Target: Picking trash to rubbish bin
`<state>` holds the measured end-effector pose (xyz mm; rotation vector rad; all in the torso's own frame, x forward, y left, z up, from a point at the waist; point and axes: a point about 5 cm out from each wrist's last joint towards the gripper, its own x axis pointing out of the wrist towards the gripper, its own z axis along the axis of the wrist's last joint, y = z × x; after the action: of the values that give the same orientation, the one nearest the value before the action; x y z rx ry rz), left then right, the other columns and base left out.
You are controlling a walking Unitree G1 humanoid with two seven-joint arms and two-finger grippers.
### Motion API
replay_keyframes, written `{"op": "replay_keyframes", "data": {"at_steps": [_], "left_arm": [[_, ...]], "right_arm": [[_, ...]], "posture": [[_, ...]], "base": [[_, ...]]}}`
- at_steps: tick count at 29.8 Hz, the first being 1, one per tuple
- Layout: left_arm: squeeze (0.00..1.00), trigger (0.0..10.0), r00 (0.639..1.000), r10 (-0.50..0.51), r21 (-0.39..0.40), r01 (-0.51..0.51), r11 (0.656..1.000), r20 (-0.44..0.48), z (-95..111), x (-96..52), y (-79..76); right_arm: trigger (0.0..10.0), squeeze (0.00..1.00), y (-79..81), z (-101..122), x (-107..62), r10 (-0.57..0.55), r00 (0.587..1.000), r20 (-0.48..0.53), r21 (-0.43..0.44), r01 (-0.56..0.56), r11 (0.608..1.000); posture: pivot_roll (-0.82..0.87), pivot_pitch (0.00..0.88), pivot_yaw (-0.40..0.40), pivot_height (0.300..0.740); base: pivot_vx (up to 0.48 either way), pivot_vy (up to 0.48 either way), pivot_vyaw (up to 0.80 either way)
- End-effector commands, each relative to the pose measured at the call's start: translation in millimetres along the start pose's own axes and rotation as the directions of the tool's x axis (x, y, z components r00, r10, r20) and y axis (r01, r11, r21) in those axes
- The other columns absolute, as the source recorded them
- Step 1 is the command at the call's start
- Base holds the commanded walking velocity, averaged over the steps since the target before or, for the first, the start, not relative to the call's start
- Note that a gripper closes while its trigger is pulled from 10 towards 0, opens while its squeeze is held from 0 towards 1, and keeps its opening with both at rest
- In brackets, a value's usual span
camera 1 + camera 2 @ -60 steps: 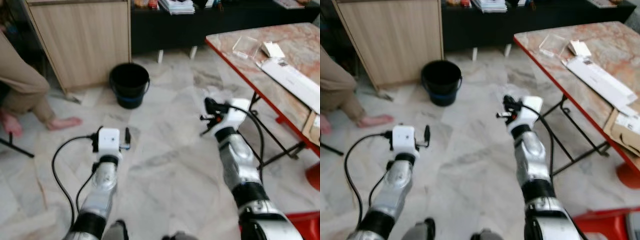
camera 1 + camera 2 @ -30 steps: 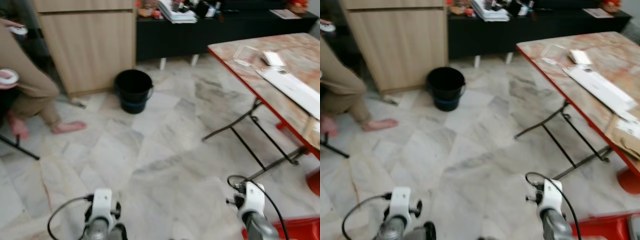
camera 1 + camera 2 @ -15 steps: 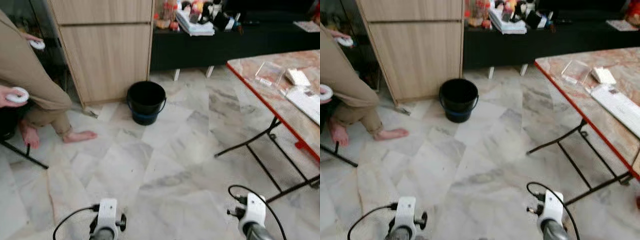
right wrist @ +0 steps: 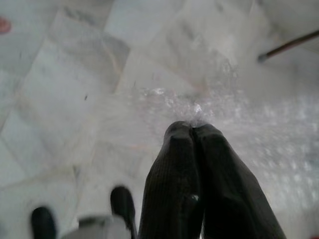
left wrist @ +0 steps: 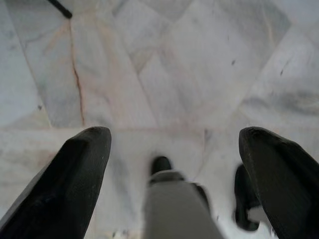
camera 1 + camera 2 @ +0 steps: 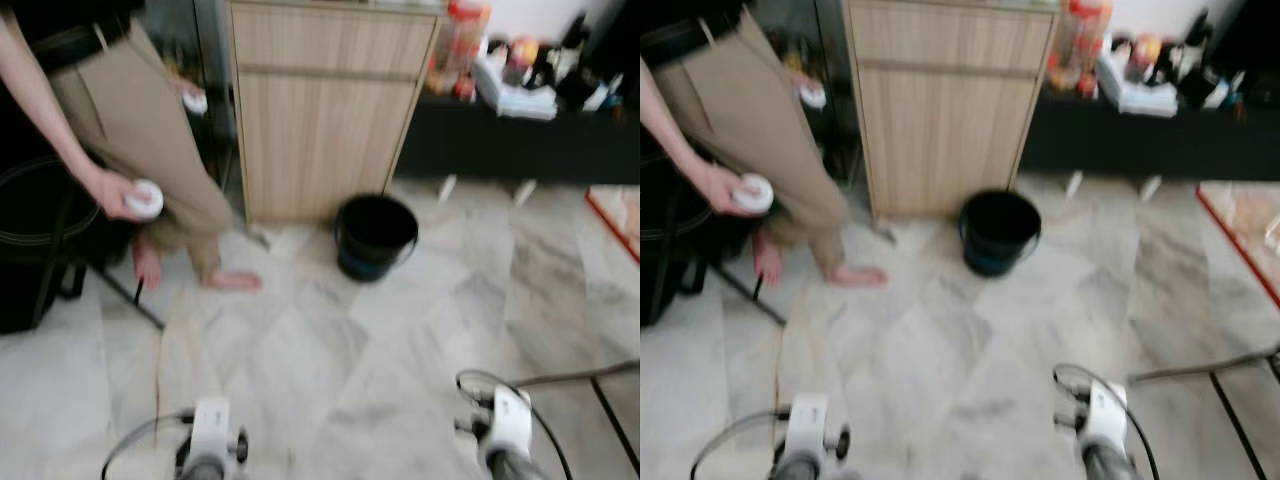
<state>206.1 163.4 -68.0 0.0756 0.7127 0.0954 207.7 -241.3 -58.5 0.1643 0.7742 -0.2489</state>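
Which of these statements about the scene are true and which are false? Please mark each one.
1. The black bucket stands on the floor beside the wooden cabinet. True.
2. The right claw is wide open. False: its fingers are pressed together on clear bubble wrap.
3. The left claw is open and holds nothing. True.
4. The bucket lies tipped on its side. False: it stands upright.
5. A person's hand holds a round white object. True.

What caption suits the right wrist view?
Right gripper pinched shut on clear bubble wrap above the marble floor.
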Motion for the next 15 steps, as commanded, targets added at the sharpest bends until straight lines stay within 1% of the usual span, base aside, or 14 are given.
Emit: {"op": "replay_keyframes", "data": {"at_steps": [1, 9, 12, 15], "left_arm": [[0.00, 10.0, 1.000, 0.013, 0.013, -0.013, 1.000, -0.022, -5.0, -0.9, 6.2], [0.00, 10.0, 1.000, 0.020, 0.006, -0.020, 1.000, -0.020, -4.1, -0.5, 8.4], [0.00, 10.0, 1.000, 0.022, 0.001, -0.022, 1.000, -0.020, -3.7, -0.3, 8.3], [0.00, 10.0, 1.000, 0.023, -0.001, -0.023, 1.000, -0.021, -3.7, -0.3, 8.5]], "right_arm": [[10.0, 0.00, 1.2, 0.1, 0.3, 0.001, 1.000, -0.002, 0.024, -0.001, 1.000], [10.0, 0.00, 2.4, 1.1, 0.7, 0.004, 1.000, 0.000, 0.026, -0.004, 1.000], [10.0, 0.00, 2.9, 1.9, 0.9, 0.010, 1.000, 0.003, 0.040, -0.011, 0.999], [10.0, 0.00, 3.6, 2.2, 1.2, 0.016, 1.000, 0.001, 0.050, -0.016, 0.999]], "posture": [[0.01, 0.158, -0.157, 0.740], [0.01, 0.160, -0.161, 0.740], [0.01, 0.163, -0.162, 0.740], [0.01, 0.163, -0.162, 0.740]], "base": [[0.386, 0.000, 0.00], [0.376, 0.000, 0.00], [0.370, 0.000, 0.00], [0.370, 0.000, -0.80]]}}
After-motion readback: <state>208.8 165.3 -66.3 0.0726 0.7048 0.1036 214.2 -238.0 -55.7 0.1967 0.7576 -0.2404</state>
